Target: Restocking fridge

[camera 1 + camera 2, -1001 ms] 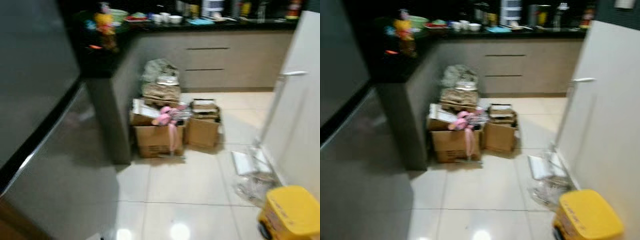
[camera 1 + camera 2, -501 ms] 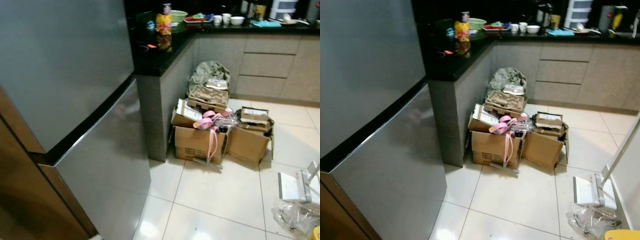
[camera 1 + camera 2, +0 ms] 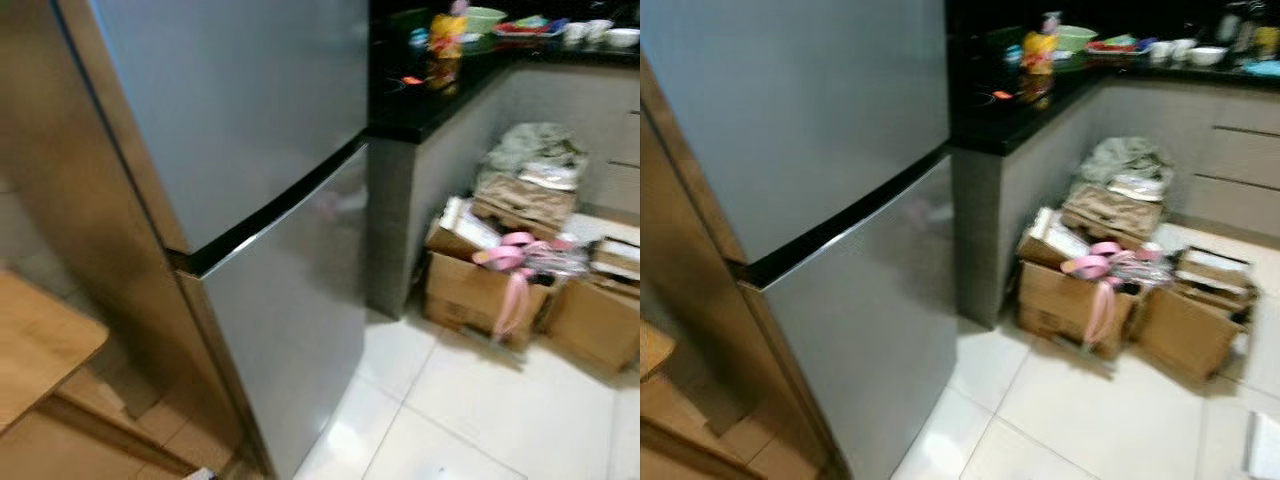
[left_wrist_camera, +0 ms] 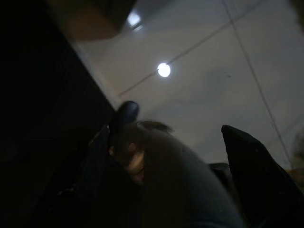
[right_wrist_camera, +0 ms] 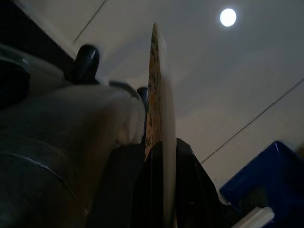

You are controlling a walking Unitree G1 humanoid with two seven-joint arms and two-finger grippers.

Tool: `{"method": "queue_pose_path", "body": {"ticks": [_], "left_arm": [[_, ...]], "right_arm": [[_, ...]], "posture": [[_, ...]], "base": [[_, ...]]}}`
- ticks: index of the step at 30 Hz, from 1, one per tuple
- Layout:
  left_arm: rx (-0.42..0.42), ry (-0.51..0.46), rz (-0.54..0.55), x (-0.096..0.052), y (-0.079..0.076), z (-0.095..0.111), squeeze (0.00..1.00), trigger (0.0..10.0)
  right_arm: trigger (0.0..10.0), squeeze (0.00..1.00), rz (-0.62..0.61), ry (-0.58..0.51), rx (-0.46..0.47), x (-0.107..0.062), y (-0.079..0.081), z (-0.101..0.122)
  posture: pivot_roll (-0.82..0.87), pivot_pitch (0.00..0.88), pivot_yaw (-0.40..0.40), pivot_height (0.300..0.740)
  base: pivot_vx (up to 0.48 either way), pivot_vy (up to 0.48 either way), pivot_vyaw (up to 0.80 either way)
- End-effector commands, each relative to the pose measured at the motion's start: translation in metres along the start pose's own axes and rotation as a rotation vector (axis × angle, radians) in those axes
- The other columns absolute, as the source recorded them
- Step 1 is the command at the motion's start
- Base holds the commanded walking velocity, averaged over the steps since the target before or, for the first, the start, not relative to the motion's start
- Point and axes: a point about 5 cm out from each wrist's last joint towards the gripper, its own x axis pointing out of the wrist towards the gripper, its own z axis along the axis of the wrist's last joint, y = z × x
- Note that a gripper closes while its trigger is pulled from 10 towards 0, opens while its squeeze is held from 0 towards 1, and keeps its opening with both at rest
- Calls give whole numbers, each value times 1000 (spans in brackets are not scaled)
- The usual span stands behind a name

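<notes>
A tall grey fridge (image 3: 840, 150) fills the left half of the head views, both doors shut, a dark seam marking where the upper door ends and the lower door (image 3: 875, 330) begins; its long axis is upright and its front faces out toward the tiled floor (image 3: 1090, 420). A brown wooden panel (image 3: 90, 200) runs up its left side, and a wooden surface (image 3: 35, 340) sits lower at the far left. To the right of the fridge a dark bench (image 3: 1025, 105) meets it at the corner, carrying a yellow packet (image 3: 1038, 45), a green bowl (image 3: 1075, 38) and white cups (image 3: 1180, 48). On the floor against the bench lie open cardboard boxes (image 3: 1080, 300) with a pink strap (image 3: 1100, 290) draped over one. The right wrist view shows the right gripper (image 5: 159, 156) with its fingers closed on a thin flat packet (image 5: 159, 104) standing on edge, long axis running up from the fingers, over pale floor with a blue bin (image 5: 261, 180) beside it. In the left wrist view the left gripper (image 4: 185, 156) is dark and blurred; I cannot tell whether its fingers are open or closed, or what the dim rounded shape between them is. The fridge stands ahead and to the robot's left, so the left arm is probably nearer its doors, which must open before the packet goes in.
</notes>
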Motion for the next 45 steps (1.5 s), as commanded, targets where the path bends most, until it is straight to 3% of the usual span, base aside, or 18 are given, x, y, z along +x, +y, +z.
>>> {"method": "queue_pose_path", "body": {"ticks": [1, 11, 27, 37, 45], "left_arm": [[17, 2, 4, 0, 1, 1, 0, 10000], [27, 14, -2, 0, -1, 0, 0, 10000], [17, 15, -6, 0, -1, -2, 0, 10000], [4, 9, 17, 0, 1, -1, 0, 10000], [1, 6, 18, -1, 2, -1, 0, 10000]], "right_arm": [[10000, 0, 5, -18, -4, 1, 2, 7], [10000, 0, -5, -17, -13, 1, 2, 7], [10000, 0, -7, 2, -12, 2, 4, 4], [10000, 0, 10, -12, -28, 2, 4, 6], [10000, 0, 22, 0, -55, 2, 6, 4]], "posture": [[-72, 0, 24, 740], [-72, 0, 25, 740], [-73, 0, 24, 740], [-73, 0, 24, 740], [-73, 0, 24, 740]], "base": [[0, 0, 800], [0, 0, 800], [0, -341, 0], [0, 0, 0], [0, 0, 750]]}}
